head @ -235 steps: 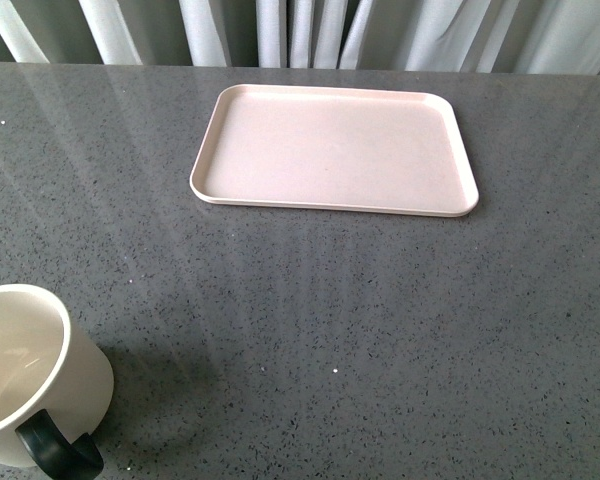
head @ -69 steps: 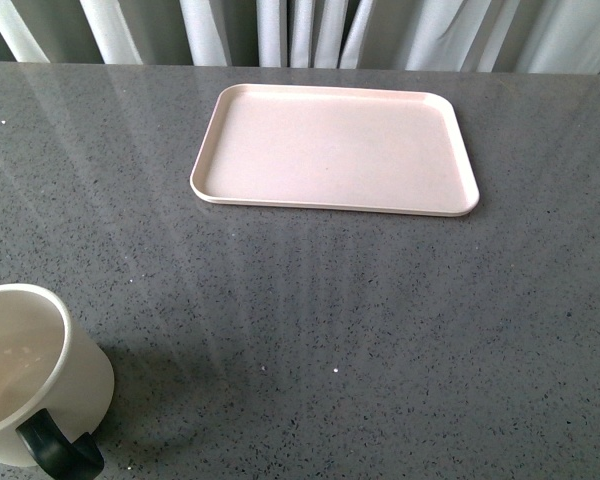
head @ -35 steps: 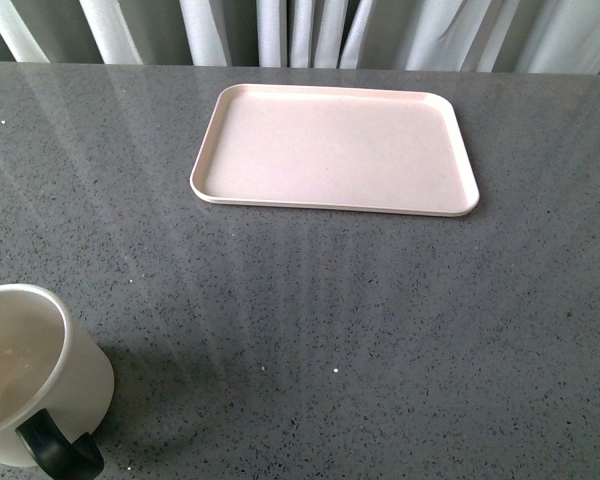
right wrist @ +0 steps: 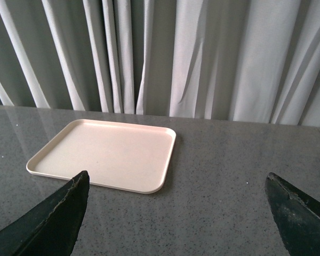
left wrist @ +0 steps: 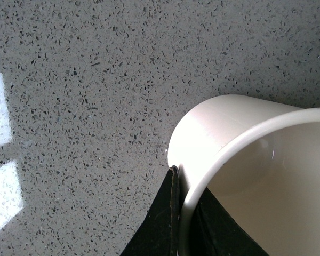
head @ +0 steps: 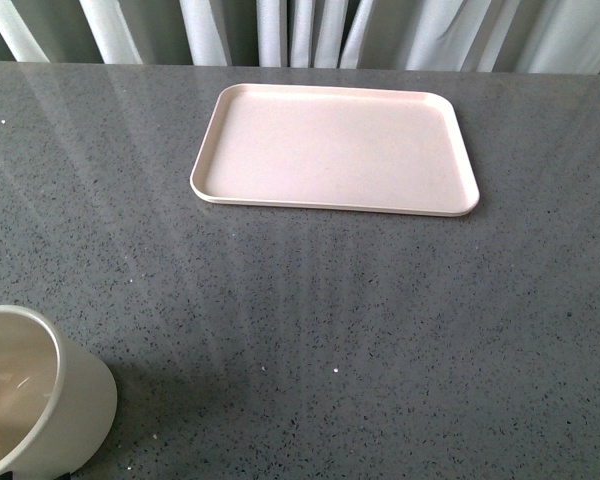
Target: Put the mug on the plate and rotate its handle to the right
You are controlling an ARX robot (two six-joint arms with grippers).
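Note:
The cream-white mug (head: 42, 400) is at the near left corner of the grey table, cut off by the front view's edge; its handle is out of view. In the left wrist view my left gripper (left wrist: 184, 226) is shut on the mug (left wrist: 218, 128), one black finger (left wrist: 157, 232) outside the wall and the other inside the rim. The pale pink plate (head: 335, 150) lies bare at the far middle of the table, well away from the mug. My right gripper (right wrist: 176, 213) hangs open above the table, with the plate (right wrist: 106, 154) ahead of it toward its left finger (right wrist: 53, 218).
The speckled grey tabletop (head: 380, 320) stretches between mug and plate. Pale curtains (right wrist: 202, 58) hang behind the table's far edge. Bright light patches (left wrist: 0, 160) fall on the table beside the mug.
The mug has shifted toward the near edge of the front view and its black handle has left the picture. The plate has not moved.

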